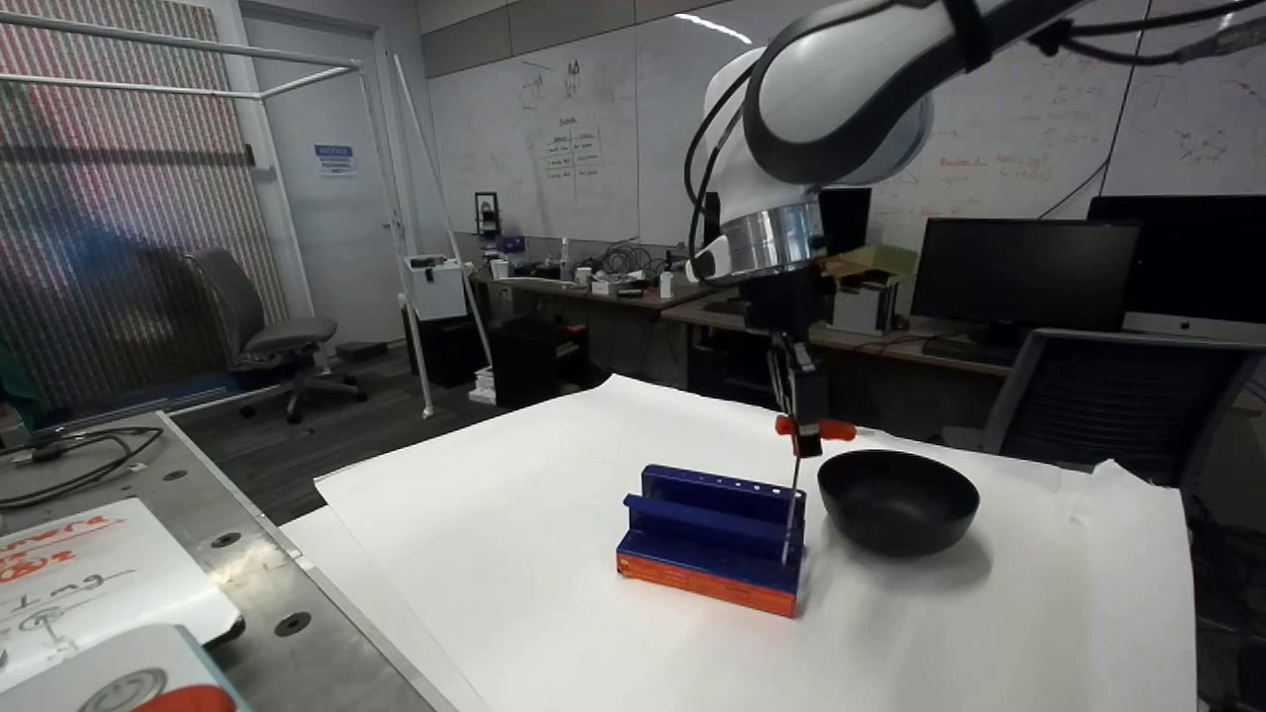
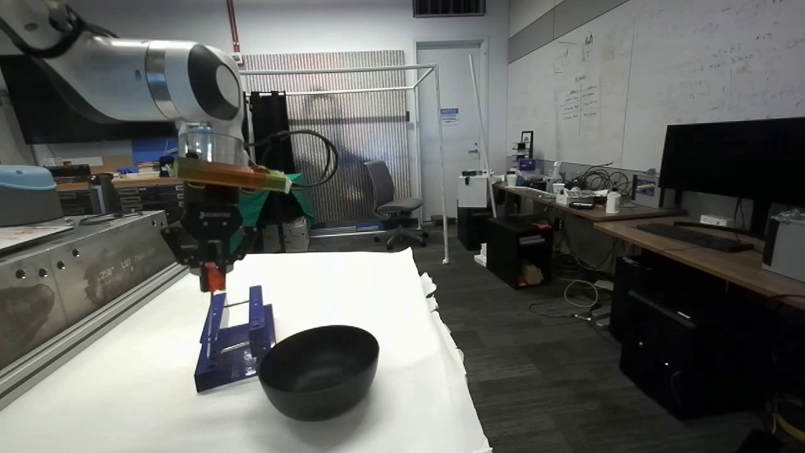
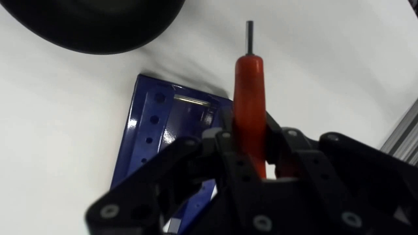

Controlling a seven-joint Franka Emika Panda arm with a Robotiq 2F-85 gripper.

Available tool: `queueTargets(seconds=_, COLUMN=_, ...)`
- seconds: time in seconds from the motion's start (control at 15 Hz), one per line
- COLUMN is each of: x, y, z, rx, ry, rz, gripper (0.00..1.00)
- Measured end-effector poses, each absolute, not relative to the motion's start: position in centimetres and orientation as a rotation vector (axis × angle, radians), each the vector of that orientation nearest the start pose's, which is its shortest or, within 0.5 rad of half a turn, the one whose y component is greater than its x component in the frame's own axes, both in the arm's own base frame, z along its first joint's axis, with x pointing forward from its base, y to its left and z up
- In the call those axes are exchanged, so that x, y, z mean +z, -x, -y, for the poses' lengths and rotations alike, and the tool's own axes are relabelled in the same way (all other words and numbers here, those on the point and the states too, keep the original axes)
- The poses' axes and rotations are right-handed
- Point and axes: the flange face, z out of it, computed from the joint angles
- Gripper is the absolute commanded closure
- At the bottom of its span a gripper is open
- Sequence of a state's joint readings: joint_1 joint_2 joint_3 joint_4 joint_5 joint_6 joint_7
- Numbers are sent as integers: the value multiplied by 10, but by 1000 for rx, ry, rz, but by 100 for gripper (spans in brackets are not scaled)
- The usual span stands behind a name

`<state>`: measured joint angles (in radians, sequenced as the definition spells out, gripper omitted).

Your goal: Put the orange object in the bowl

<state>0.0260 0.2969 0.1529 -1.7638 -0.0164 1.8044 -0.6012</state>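
Clenched around an orange object point(image 3: 249, 94), a robot's claw point(image 3: 249, 130) hangs above a white-covered bench point(image 1: 534, 554). The piece's handle point(image 1: 839, 430) lies crosswise in the grip, poking out on both sides in an exterior view; a short metal stub point(image 3: 249, 37) juts from one end, and a long, thin shaft point(image 1: 791, 514) drops toward a blue ridged block point(image 1: 702, 524). From these angles it is hard to say whether the shaft's lower tip sits in the block or hangs free of it. The black bowl point(image 1: 898, 509) stands just beside the block, apart from it, and the piece is not yet inside. The load looks light, stiff and hard to break, its smooth handle perhaps a little slippery. The middle of the handle, where the claw has it, seems the right place to hold; the slender shaft would likely twist in a grip. A straight lift, high enough for the tip to clear block and rim, appears to be called for, as the long shaft could snag or tip the piece out.
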Motion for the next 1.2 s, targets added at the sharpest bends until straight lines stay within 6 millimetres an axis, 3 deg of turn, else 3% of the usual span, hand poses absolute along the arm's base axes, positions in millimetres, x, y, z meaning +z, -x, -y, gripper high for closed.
queueTargets(seconds=0.33, x=478, y=-565, z=-105, rx=227, ry=3020, rz=956, gripper=90)
queueTargets(seconds=0.47, x=493, y=-554, z=-102, rx=208, ry=3140, rz=865, gripper=90)
queueTargets(seconds=0.53, x=490, y=-552, z=-99, rx=219, ry=3197, rz=820, gripper=90)
queueTargets(seconds=0.8, x=444, y=-554, z=-83, rx=381, ry=3382, rz=601, gripper=91)
queueTargets(seconds=1.2, x=337, y=-568, z=-59, rx=802, ry=3493, rz=213, gripper=88)
